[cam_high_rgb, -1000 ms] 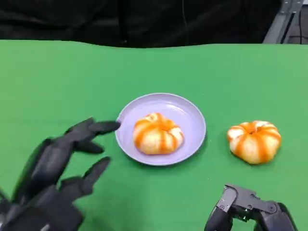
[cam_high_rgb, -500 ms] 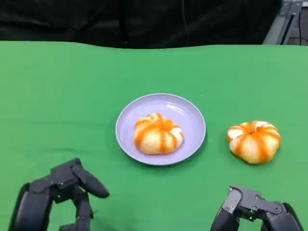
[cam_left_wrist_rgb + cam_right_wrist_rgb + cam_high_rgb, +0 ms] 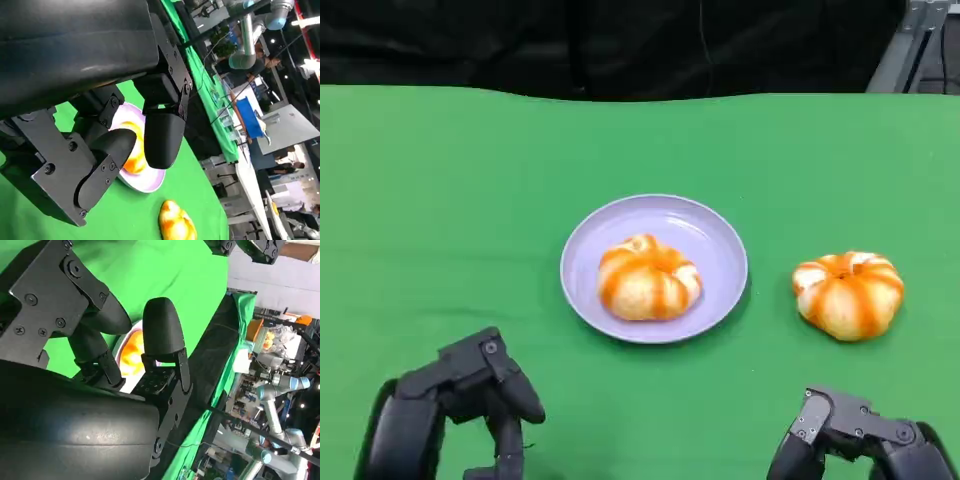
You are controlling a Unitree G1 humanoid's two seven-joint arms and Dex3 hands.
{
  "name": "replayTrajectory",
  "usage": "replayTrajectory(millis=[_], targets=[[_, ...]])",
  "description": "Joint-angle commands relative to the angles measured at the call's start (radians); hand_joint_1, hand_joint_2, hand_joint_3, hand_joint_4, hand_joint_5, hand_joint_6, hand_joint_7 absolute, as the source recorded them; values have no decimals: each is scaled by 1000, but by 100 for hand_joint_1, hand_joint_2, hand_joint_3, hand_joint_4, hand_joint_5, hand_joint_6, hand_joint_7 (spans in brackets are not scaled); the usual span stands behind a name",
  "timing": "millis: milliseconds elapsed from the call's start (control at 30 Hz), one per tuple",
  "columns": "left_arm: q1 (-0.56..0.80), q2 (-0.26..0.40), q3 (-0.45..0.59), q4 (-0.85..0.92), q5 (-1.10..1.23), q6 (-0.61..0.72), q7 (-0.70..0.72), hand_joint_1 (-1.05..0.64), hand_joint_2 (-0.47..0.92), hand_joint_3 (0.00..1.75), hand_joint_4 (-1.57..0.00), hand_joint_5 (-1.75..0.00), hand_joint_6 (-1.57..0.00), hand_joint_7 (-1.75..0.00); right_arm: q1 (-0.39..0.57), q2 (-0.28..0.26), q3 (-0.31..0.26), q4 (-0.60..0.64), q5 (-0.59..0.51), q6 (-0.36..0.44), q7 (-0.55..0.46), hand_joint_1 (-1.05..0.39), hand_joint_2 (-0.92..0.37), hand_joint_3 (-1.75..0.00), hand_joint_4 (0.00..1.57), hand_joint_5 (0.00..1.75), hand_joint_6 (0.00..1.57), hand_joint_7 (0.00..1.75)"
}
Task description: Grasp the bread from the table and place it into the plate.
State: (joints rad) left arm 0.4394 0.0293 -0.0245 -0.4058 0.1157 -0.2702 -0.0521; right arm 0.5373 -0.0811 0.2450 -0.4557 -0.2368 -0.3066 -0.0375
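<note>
Since one second ago, left hand (image 3: 460,410) has pulled back from beside the plate (image 3: 720,240) to the frame's lower left, fingers curled in, holding nothing. One bread (image 3: 647,277) sits on the plate; second bread (image 3: 848,293) lies on the green counter (image 3: 450,200) at right. Right hand (image 3: 860,440) is cut off at the lower edge; its state cannot be told.

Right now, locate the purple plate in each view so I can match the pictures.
Head view: plate at centre, one bread on it.
Left wrist view: plate behind the fingers.
Right wrist view: a sliver of plate between fingers.
Shared landmark: the bread on it.
</note>
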Motion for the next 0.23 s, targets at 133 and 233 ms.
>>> replayTrajectory(millis=[133,233], targets=[[-40,14,1,29,-21,11,-8,-1,18,173,-94,-175,-84,-165,-26,5,-9,13,2,-4,-1,-1,-18,-164,81,175,83,140],[-54,23,5,31,-28,28,-14,-2,17,174,-93,-175,-83,-164,-42,9,-8,13,2,13,1,-2,-18,-164,79,175,82,140]])
